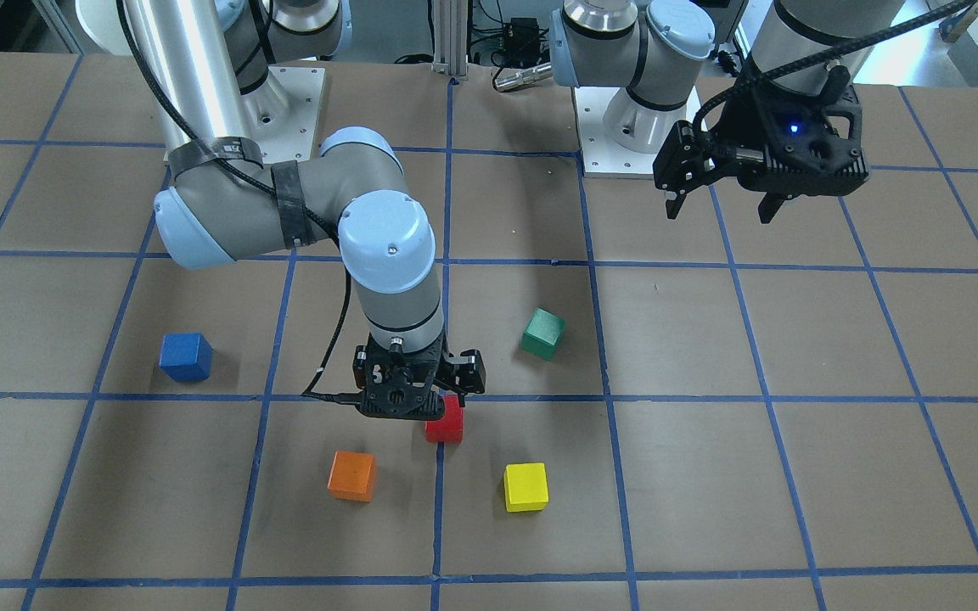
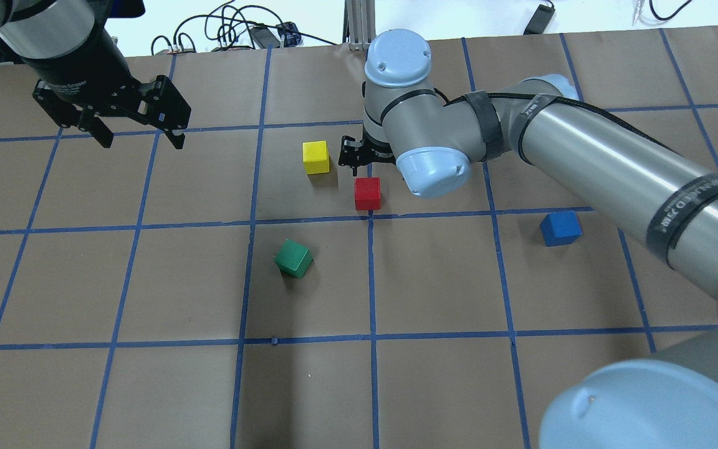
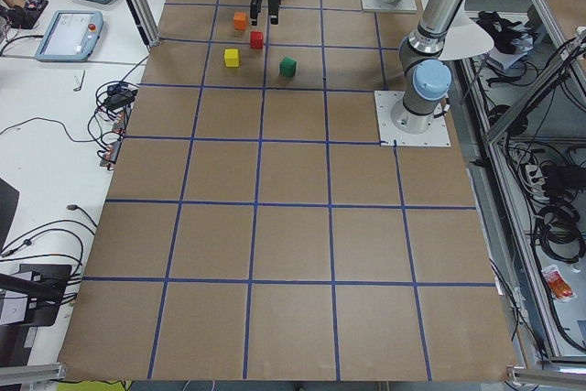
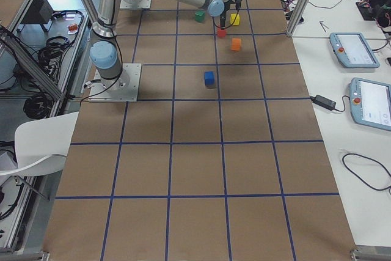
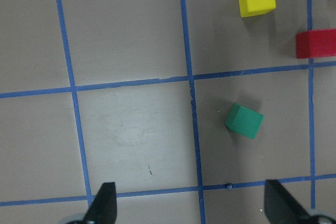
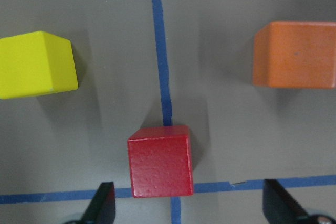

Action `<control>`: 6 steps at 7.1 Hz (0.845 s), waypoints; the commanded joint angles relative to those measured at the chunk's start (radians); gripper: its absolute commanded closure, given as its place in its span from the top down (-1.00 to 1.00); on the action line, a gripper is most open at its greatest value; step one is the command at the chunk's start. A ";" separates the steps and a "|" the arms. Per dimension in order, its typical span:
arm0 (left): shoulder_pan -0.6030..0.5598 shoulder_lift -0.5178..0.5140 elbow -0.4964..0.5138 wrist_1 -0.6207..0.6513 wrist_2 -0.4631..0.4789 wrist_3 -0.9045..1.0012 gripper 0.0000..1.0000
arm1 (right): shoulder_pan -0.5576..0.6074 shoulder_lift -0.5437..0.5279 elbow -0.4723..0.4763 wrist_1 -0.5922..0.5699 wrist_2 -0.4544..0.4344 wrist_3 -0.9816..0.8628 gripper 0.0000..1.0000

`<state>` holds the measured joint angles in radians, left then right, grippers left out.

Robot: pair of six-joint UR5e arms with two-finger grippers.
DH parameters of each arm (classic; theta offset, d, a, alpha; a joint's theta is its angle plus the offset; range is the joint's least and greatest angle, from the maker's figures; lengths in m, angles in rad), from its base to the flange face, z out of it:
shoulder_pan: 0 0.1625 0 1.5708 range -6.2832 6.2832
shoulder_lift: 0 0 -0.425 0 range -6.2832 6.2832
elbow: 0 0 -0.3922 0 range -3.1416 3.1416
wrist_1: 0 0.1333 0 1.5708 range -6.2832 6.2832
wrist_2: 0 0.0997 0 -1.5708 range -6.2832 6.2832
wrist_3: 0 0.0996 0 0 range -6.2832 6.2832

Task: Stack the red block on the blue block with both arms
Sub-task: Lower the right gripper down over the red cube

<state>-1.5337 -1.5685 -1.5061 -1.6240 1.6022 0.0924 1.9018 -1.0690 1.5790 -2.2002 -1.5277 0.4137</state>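
The red block (image 1: 445, 422) lies on a blue tape line in mid-table. It also shows in the overhead view (image 2: 368, 193) and the right wrist view (image 6: 160, 161). My right gripper (image 1: 414, 399) hovers just over it, open and empty. In the right wrist view (image 6: 191, 206) the block sits between the fingertips (image 6: 105, 203), a little left of centre. The blue block (image 1: 185, 356) stands alone toward the robot's right, also seen from overhead (image 2: 560, 228). My left gripper (image 2: 142, 140) is open and empty, raised far off on the robot's left.
A yellow cube (image 1: 525, 486) and an orange cube (image 1: 351, 475) flank the red block on its far side. A green cube (image 1: 542, 333), turned askew, lies nearer the robot. The brown table (image 2: 434, 287) has a blue tape grid.
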 commanded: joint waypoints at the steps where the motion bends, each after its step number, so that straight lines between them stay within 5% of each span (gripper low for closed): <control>1: -0.003 0.002 0.001 0.004 0.001 0.000 1.00 | 0.019 0.053 -0.014 -0.019 0.000 -0.009 1.00; 5: -0.003 0.010 -0.006 0.003 -0.001 0.000 1.00 | 0.023 0.106 -0.016 -0.041 0.004 -0.009 0.98; 6: -0.003 0.010 -0.006 0.003 -0.001 0.000 1.00 | 0.023 0.107 -0.016 -0.041 0.018 -0.007 0.37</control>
<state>-1.5370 -1.5588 -1.5120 -1.6212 1.6015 0.0921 1.9249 -0.9683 1.5632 -2.2404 -1.5214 0.4053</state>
